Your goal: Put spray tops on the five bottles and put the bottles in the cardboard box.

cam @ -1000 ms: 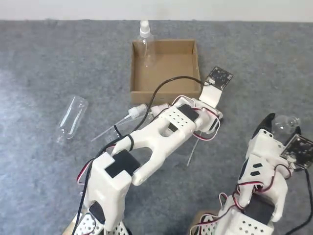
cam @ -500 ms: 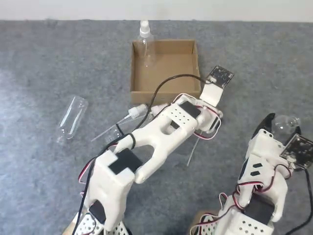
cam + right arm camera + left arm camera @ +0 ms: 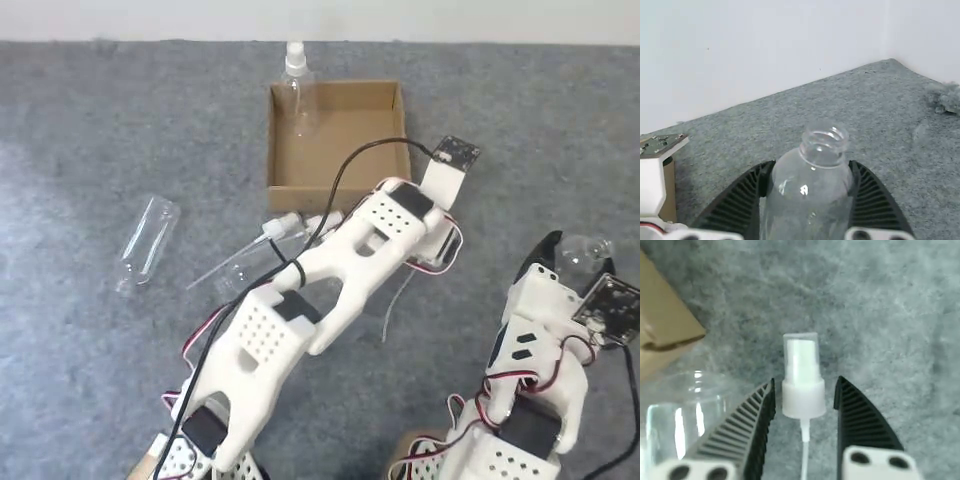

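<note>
Spray top (image 3: 803, 396) between open left jaws | right jaws grip bottle (image 3: 810, 192), base hidden

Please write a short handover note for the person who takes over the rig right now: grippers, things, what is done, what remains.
Left gripper: open, jaws on either side of a spray top lying on the carpet.
Right gripper: shut on an uncapped bottle.
Done: one capped bottle is in the cardboard box.
Left: an open bottle and a second spray top lie on the carpet; cap and box the rest.
</note>
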You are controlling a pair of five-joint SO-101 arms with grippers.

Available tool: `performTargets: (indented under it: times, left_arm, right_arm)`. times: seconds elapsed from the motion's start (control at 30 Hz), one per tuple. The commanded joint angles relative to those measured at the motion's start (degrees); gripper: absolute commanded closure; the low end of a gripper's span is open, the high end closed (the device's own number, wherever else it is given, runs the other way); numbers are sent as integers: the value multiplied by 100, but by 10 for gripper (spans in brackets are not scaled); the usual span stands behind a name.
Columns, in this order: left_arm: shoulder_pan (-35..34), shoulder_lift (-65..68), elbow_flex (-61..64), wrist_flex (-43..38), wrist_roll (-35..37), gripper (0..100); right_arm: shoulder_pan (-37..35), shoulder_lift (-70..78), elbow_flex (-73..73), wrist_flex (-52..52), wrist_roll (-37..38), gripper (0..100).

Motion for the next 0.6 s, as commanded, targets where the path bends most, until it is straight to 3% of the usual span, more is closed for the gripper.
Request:
performTargets:
  times: [0.0,0.17,0.57]
  left_arm:
    - [-105,193,-1042,642,44,890]
    - [-105,501,-1622,1125,26,958]
    - [-79,571,-2290,1908,18,987]
  right_arm:
    - [-75,-101,-448,-171,-44,875]
    - [-75,-101,-448,-163,-44,874]
    - [-75,-101,-448,-163,-44,874]
